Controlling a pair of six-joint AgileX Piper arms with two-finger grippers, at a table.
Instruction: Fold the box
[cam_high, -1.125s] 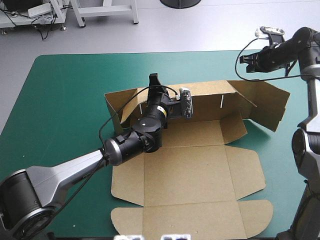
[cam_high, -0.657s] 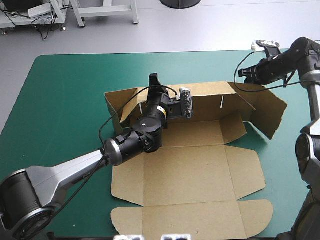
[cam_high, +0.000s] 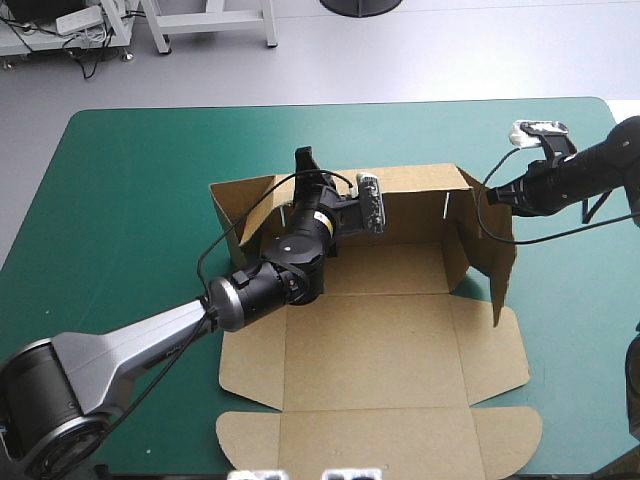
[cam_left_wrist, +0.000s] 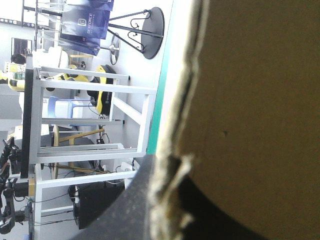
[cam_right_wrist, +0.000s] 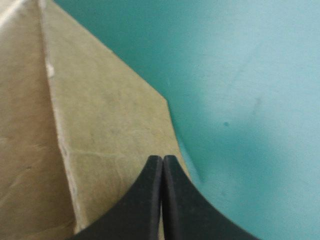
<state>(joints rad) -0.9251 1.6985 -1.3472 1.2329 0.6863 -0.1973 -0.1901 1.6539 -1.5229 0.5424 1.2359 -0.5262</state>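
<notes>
Lying open on the teal-green cover (cam_high: 130, 200), the brown box (cam_high: 385, 330) has its far wall and right side flap raised. We see the far wall's top edge pinched in our left gripper (cam_high: 306, 160). The upright flap stands just ahead of our right gripper (cam_right_wrist: 163, 159), whose fingers are pressed together.

The box (cam_high: 380, 350) lies mid-counter (cam_high: 130, 170), its wide flat panels toward the near edge. Its far wall (cam_high: 410, 195) stands upright behind them. My left end effector (cam_high: 305, 160) sits on that wall's top edge, toward its left end, with the board between the fingers. The right wall (cam_high: 495, 250) stands upright at the far wall's right end. My right end effector (cam_high: 490, 196), fingers together, is at its outer side, near the far top corner.
</notes>
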